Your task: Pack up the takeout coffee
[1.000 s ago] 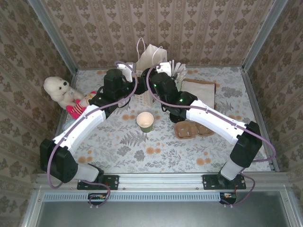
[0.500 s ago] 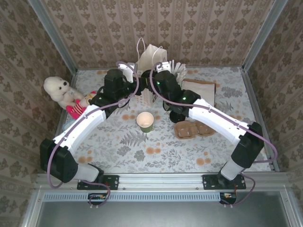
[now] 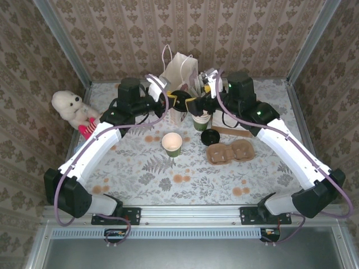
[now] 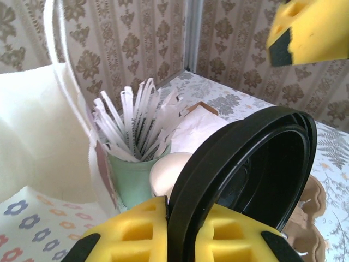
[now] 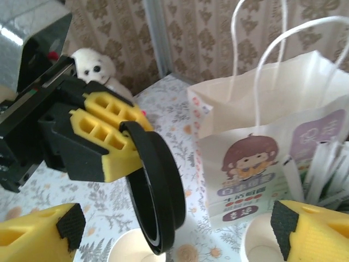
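Right wrist, left hand (image 5: 130,137) pinching black lid (image 5: 162,191) (on edge), right hand (image 5: 174,232) spread wide.

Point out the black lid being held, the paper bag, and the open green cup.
held black lid (image 4: 256,174): left wrist view, on its inner face.
paper bag (image 5: 240,128): right wrist view, on its front panel.
open green cup (image 3: 174,151): top external view, on its green outer wall.

I've got the cup (image 3: 172,144) in the middle of the surface (image 3: 146,174), tray (image 3: 230,152) to its right, loose lid (image 3: 210,136) at the tray's back-left corner, bag (image 3: 178,70) behind, plush toy (image 3: 67,105) far left.
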### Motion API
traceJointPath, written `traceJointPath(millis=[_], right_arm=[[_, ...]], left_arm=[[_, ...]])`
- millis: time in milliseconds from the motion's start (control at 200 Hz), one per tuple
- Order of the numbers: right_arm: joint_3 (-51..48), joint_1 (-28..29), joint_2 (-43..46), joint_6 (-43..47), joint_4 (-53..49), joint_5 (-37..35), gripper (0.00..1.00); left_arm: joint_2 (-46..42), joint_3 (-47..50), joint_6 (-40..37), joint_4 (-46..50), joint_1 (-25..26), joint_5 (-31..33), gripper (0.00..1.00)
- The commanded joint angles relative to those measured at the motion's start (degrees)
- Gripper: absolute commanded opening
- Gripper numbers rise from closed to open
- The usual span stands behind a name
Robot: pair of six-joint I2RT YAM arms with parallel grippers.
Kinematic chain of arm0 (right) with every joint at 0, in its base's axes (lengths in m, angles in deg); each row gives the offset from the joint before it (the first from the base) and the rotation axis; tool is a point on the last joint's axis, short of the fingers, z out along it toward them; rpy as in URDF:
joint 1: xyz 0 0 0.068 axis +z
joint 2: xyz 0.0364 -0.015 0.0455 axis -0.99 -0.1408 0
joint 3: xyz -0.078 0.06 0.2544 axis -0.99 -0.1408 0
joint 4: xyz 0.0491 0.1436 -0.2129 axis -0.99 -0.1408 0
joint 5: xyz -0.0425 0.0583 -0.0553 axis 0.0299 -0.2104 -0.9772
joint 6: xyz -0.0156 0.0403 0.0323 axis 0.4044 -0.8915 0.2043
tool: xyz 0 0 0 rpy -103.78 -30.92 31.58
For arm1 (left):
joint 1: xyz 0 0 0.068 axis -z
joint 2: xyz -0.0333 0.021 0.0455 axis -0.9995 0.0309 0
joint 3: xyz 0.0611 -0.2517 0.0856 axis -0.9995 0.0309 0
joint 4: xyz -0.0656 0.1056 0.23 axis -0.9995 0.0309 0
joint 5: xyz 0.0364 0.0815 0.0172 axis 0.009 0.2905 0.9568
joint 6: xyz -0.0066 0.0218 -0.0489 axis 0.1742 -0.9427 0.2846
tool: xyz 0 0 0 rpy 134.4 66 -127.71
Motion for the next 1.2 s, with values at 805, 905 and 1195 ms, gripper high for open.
traceJointPath(millis=[805, 905, 1195], right_arm=[[7.8, 0.61, -9.81, 3.88, -2.18, 12.54, 0.23], [7.62, 0.69, -9.56, 5.16, -2.09, 10.81, 0.21], [7.76, 1.83, -9.72, 15.44, -1.35, 6.64, 0.17]], left_arm=[[-3.03, -2.56, -5.13, 1.58, -0.63, -4.8, 0.0], [-3.02, -2.66, -4.92, 2.08, -0.65, -5.42, 0.01], [-4.24, -1.63, -4.21, 2.79, -1.1, -5.96, 0.16]])
